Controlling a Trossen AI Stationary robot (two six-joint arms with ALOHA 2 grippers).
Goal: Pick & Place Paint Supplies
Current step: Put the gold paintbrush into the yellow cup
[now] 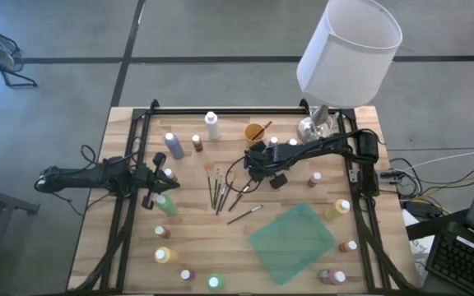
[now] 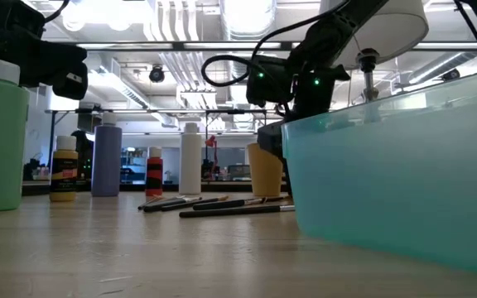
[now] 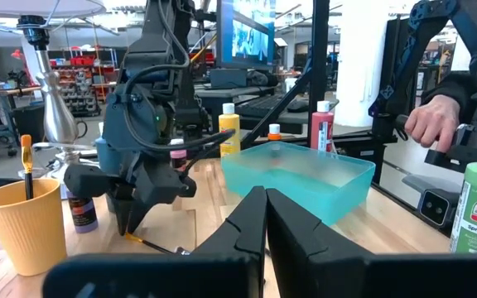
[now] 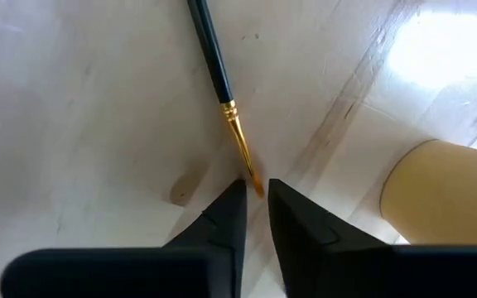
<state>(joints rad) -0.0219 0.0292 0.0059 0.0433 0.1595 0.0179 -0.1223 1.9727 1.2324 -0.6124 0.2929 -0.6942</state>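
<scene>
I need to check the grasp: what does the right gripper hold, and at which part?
The right gripper is still closing on a thin brush at its bristle tip; the dark handle points away.

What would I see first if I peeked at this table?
Probably the big white lamp standing at the table's far right corner, towering over everything. Next, the right gripper in the middle of the table, closing on the bristle tip of a thin black paintbrush beside a tan cup. Around them sit little colourful paint bottles and a see-through teal bin near the front right.
</scene>
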